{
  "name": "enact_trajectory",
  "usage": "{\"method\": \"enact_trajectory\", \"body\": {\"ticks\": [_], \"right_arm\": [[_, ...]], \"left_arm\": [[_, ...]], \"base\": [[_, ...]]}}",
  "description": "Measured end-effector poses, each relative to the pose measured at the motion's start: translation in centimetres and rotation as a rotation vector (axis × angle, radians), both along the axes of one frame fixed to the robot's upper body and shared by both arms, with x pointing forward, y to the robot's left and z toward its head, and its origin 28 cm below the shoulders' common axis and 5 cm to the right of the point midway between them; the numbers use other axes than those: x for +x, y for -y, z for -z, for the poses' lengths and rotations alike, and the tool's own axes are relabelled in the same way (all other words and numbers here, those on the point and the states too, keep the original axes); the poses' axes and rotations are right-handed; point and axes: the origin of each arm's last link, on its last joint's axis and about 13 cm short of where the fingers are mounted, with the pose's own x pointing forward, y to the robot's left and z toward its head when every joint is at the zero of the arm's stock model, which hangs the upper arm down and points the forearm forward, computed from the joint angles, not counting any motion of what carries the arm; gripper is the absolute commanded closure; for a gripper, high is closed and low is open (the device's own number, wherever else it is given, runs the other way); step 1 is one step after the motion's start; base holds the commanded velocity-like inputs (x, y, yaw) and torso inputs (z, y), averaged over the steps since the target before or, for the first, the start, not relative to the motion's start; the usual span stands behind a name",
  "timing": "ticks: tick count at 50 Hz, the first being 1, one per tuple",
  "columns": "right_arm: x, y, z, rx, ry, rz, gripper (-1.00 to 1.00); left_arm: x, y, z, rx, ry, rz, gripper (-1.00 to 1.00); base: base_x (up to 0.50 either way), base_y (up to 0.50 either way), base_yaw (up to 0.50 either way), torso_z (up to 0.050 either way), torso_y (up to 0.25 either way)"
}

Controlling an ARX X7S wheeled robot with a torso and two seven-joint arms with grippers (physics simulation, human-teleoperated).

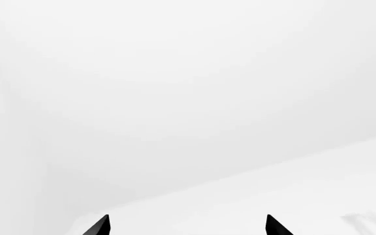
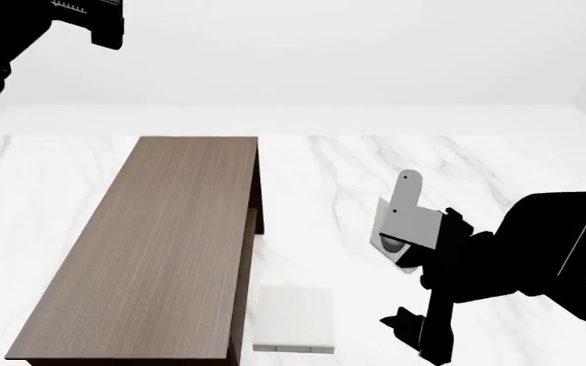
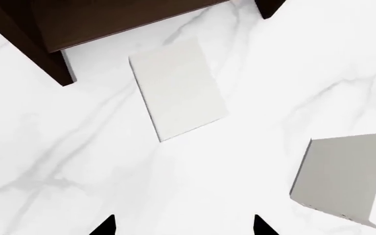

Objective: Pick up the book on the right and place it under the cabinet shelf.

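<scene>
The book (image 2: 291, 319) is whitish, thin and plain. It lies flat on the marble floor just right of the near end of the cabinet (image 2: 161, 244). In the right wrist view the book (image 3: 178, 88) lies past my right gripper (image 3: 184, 224), close to a dark cabinet leg (image 3: 51, 66). That gripper is open and empty, clear of the book. In the head view my right gripper (image 2: 407, 329) hangs to the right of the book. The cabinet shelf is hidden under the cabinet top. My left gripper (image 1: 188, 224) is open and sees only white surfaces.
A greyer book (image 2: 407, 221) lies farther back and to the right, partly behind my right arm (image 2: 537, 252). The right wrist view shows the greyer book (image 3: 344, 176) beside the gripper. My left arm (image 2: 28, 30) is raised at the far left. White marble floor (image 2: 375, 160) surrounds the cabinet.
</scene>
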Motion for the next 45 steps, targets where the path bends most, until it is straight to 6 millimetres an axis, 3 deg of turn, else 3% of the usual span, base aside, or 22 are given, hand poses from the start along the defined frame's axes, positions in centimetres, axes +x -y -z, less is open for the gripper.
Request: {"method": "enact_trajectory", "body": {"ticks": [26, 45], "right_arm": [[1.0, -0.8, -0.2, 0.008, -0.016, -0.04, -1.0], [1.1, -1.1, 0.2, 0.011, -0.023, -0.05, -1.0]], "left_arm": [[-0.3, 0.2, -2.9, 0.019, 0.002, 0.003, -1.0], [-0.4, 0.1, -3.2, 0.002, -0.02, -0.003, -1.0]], "base": [[0.0, 0.0, 0.0, 0.0, 0.0], [0.0, 0.0, 0.0, 0.0, -0.069]]}}
